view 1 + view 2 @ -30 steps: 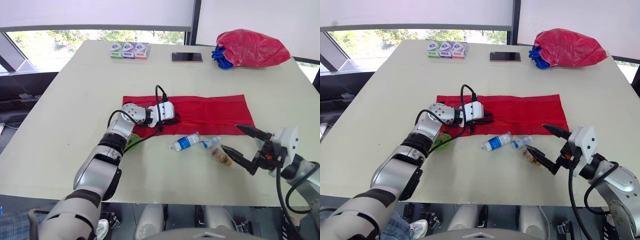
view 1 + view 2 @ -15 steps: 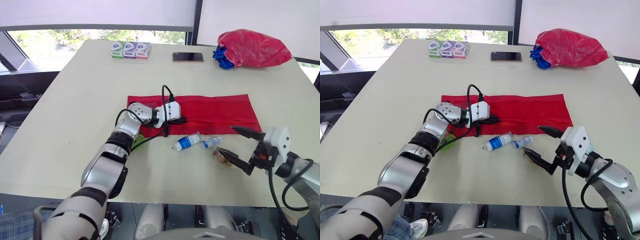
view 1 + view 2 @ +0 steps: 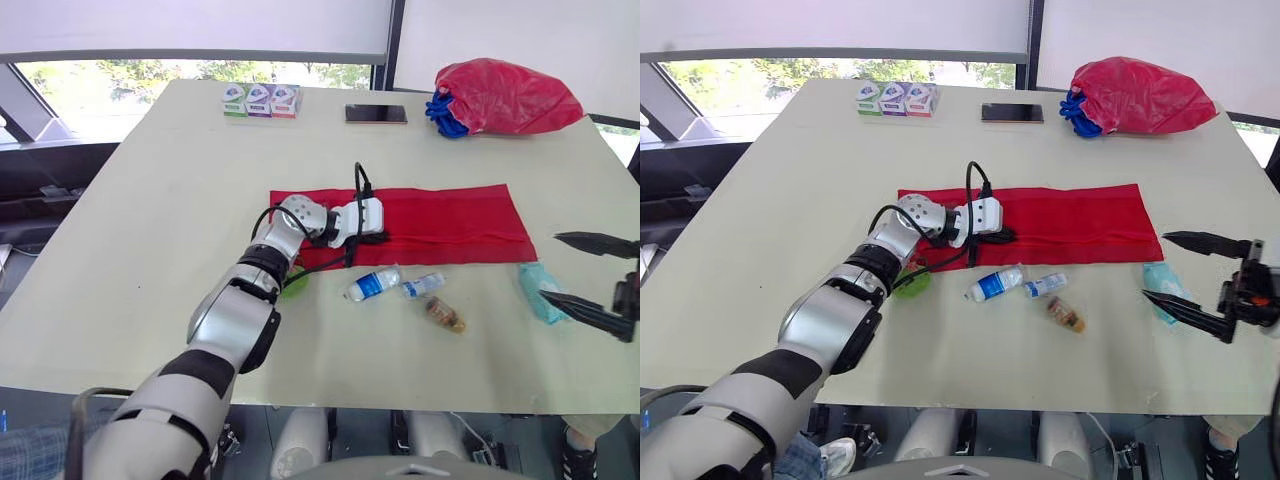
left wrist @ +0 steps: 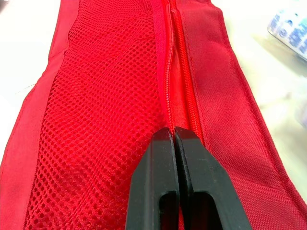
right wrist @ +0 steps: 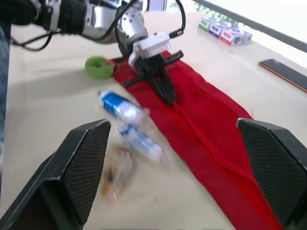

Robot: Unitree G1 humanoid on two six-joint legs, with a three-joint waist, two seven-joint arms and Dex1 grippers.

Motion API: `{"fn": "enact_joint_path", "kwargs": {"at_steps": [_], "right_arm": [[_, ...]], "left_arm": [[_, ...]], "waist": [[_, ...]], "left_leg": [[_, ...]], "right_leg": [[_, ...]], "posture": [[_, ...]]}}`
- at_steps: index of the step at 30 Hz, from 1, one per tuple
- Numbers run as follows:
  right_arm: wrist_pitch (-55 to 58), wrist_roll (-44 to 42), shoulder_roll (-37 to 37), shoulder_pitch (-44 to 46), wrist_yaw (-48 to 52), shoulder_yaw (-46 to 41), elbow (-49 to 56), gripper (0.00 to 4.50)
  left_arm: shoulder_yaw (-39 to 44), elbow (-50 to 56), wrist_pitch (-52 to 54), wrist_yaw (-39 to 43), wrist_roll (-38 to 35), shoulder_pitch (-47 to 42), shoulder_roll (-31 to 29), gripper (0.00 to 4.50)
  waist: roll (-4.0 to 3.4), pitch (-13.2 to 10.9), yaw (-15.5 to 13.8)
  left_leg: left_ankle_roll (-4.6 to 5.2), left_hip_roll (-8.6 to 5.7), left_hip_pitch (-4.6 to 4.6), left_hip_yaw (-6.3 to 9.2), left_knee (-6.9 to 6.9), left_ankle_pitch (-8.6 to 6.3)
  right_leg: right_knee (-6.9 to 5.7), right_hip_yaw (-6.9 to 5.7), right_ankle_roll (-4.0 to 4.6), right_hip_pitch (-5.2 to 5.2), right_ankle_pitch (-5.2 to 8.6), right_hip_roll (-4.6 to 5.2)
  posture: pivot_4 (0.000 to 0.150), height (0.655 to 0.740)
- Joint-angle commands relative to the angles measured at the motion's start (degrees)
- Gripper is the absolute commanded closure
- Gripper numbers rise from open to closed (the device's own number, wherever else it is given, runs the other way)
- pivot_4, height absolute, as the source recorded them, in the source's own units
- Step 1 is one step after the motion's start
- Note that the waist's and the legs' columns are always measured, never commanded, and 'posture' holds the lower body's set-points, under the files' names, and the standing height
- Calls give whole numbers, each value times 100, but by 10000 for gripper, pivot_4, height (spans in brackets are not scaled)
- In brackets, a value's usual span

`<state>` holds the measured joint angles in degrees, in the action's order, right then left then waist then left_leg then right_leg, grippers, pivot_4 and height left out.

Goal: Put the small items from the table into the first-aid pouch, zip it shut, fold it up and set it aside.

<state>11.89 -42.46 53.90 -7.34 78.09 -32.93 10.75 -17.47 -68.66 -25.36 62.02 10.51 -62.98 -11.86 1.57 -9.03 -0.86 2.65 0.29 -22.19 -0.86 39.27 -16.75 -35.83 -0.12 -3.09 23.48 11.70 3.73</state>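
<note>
Left claw point(image 4: 174, 132) pinched on pouch zipper point(image 4: 168, 81); right claw point(image 3: 1155, 265) spread.

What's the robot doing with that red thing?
It is packing a red pouch that lies flat on the table. The left gripper is shut right at the pouch's zip line. The right gripper is wide open at the table's right side, above a teal packet. Two bottles, a brown packet and a green roll lie on the table beside the pouch, not yet inside.
</note>
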Motion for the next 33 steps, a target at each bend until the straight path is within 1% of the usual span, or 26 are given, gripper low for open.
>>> {"fn": "enact_joint_path", "kwargs": {"at_steps": [1, 3, 6, 10, 12, 16, 22, 28, 33], "right_arm": [[-103, -65, 372, 302, 532, -271, -392, 0], [-129, -71, 475, 490, 737, -197, -537, 0], [-47, -87, 476, 662, 789, -113, -527, 0], [74, -94, 459, 786, 804, -21, -438, 0], [113, -92, 458, 837, 792, 21, -410, 0], [132, -74, 408, 967, 768, 126, -396, 0], [196, -123, 357, 1016, 755, 236, -308, 0], [197, 14, 373, 1155, 670, 479, -327, 0], [254, 481, 300, 1396, 11, 1117, 73, 0]], "left_arm": [[33, -151, -126, -174, 114, -334, 147, 44677], [20, -256, -146, -266, 202, -447, 223, 44677], [67, -333, -153, -307, 234, -542, 318, 44677], [119, -323, -233, -155, 208, -562, 385, 44677], [157, -296, -277, 1, 154, -548, 399, 44677], [262, -177, -417, 559, 8, -470, 413, 44677], [323, -36, -534, 1084, -136, -350, 332, 44677], [267, -109, -515, 706, 55, -319, 175, 44677], [263, -88, -538, 696, 42, -212, 84, 44677]], "waist": [[0, -1, 3], [0, -1, 3], [0, -1, -2], [0, -1, 2], [0, -1, 1], [0, -1, 2], [-1, -1, 1], [-1, -1, 6], [-3, 0, 19]], "left_leg": [[0, 0, 0, 0, 0, 0], [0, 1, -1, 3, 0, 0], [0, 1, -3, 9, -1, 0], [0, 1, -4, 9, 0, 0], [0, 2, -4, 9, 0, 0], [0, 2, -4, 9, 0, 0], [0, 3, -5, 9, 0, 0], [0, 4, -3, 9, 1, 0], [0, 6, -1, 6, 1, 0]], "right_leg": [[0, 0, 0, 0, 0, 0], [0, 2, 0, 2, 0, 0], [0, 0, 0, 2, 0, 0], [1, 1, -1, 2, 0, 1], [0, 1, -1, 3, -1, 1], [0, 1, -1, 3, -1, 2], [0, 1, 0, 4, -1, 2], [-2, 2, 0, 4, -1, 2], [-4, 2, -1, 4, -1, 2]], "posture": [[1500, 7400], [1500, 7400], [1500, 7400], [1500, 7400], [1500, 7400], [1500, 7400], [1500, 7400], [1500, 7400], [1500, 7400]]}}
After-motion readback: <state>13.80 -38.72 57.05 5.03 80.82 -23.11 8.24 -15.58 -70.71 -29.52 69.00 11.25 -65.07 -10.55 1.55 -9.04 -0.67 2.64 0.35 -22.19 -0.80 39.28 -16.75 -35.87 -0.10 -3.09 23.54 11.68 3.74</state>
